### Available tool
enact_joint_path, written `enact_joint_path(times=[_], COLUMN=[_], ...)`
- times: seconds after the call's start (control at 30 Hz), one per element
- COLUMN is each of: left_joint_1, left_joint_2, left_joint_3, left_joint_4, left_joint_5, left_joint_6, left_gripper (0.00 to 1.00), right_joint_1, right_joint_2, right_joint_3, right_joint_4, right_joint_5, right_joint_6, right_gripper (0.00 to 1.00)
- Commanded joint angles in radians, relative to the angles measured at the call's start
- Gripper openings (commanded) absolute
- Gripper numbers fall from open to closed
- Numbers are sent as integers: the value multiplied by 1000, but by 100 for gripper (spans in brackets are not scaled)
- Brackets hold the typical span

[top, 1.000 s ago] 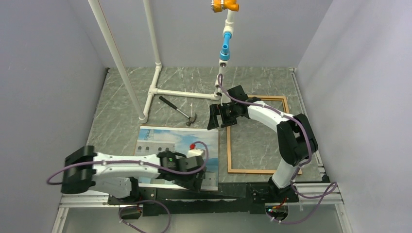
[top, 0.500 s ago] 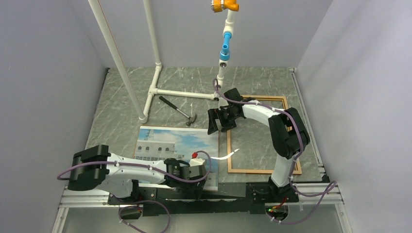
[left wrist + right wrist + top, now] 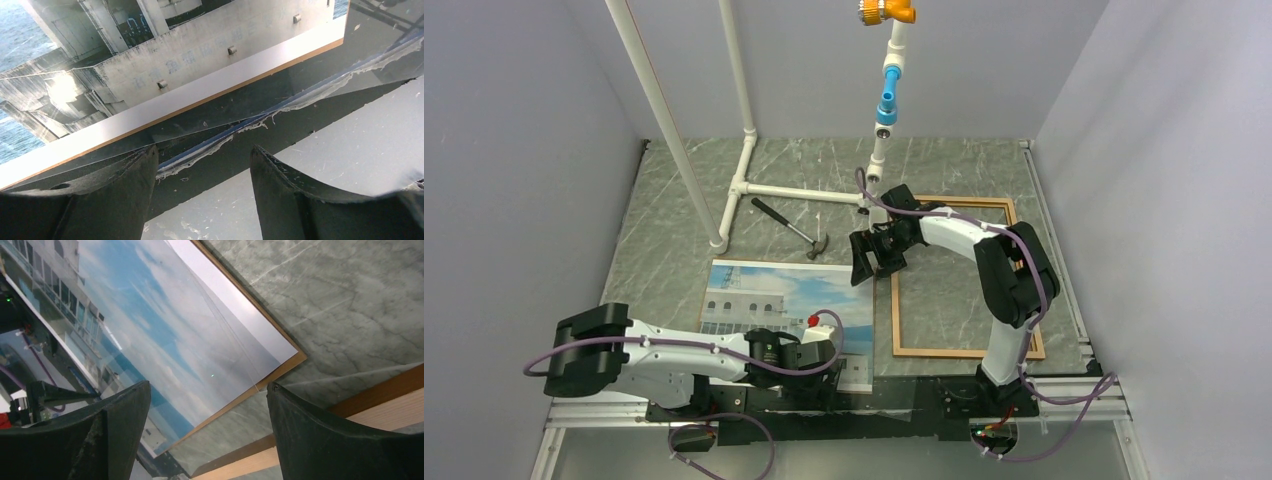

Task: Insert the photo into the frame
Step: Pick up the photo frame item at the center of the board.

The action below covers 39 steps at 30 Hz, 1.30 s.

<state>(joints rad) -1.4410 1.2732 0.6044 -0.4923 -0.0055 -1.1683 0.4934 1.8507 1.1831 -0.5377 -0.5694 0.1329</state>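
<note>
The photo (image 3: 769,300), a white building against blue sky, lies face up left of centre on a thin brown board whose edge shows (image 3: 280,367). The orange-brown frame (image 3: 894,310) lies flat to its right, with bare table inside it. My left gripper (image 3: 822,355) is open and low at the photo's near right edge. In the left wrist view my left gripper (image 3: 204,150) holds nothing, with the photo (image 3: 150,50) just ahead. My right gripper (image 3: 866,262) is open above the gap between the photo's far right corner and the frame. In the right wrist view my right gripper (image 3: 208,385) is empty over the photo (image 3: 150,330) and frame rail (image 3: 380,415).
A hammer (image 3: 792,228) lies beyond the photo. A white pipe stand (image 3: 744,180) rises at the back left and a pipe with blue and orange fittings (image 3: 886,100) at the back centre. The black base rail (image 3: 904,395) runs along the near edge. Walls close in on both sides.
My left gripper has come down a little at the photo's near edge. My right gripper has shifted slightly toward the near side. Photo and frame lie as before.
</note>
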Motion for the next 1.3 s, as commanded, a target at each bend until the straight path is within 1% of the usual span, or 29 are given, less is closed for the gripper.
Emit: enact_joint_path(times=[0.0, 0.13, 0.23, 0.37, 0.47, 0.57, 0.77, 0.83, 1.0, 1.07, 1.1, 1.17, 1.27], left_joint_1=[5, 6, 5, 6, 7, 5, 5, 6, 6, 5, 5, 6, 6], left_joint_2=[9, 13, 25, 36, 44, 51, 60, 65, 73, 78, 81, 86, 93], left_joint_3=[-65, -67, -61, -57, -60, -56, -50, -45, -38, -34, -32, -28, -24], left_joint_4=[-13, -28, -38, -33, -22, -24, -28, -32, -35, -36, -37, -39, -36], left_joint_5=[-48, -57, -64, -67, -63, -64, -66, -67, -66, -67, -67, -66, -64], left_joint_6=[-20, -16, -10, -6, -4, -3, 2, 2, 7, 10, 10, 12, 15], left_gripper=[73, 73, 72, 72, 72, 72, 72, 71, 71, 71, 71, 71, 71], right_joint_1=[-1, -37, -73, -113, -119, -117, -114, -102, -73, -52, -46, -33, -25], right_joint_2=[-54, -62, -52, 4, 55, 97, 125, 108, 33, 10, 0, -16, -19], right_joint_3=[-27, -61, -84, -91, -83, -85, -101, -96, -93, -96, -103, -121, -142], right_joint_4=[-53, -46, -33, -53, -80, -83, -65, -83, -96, -95, -89, -72, -54], right_joint_5=[-138, -227, -295, -375, -372, -378, -382, -291, -138, -76, -66, -40, -59], right_joint_6=[-20, -21, -8, -8, -19, -20, -16, -11, 2, 6, 7, 17, 20], right_gripper=[86, 79, 77, 74, 73, 71, 71, 74, 81, 87, 89, 98, 100])
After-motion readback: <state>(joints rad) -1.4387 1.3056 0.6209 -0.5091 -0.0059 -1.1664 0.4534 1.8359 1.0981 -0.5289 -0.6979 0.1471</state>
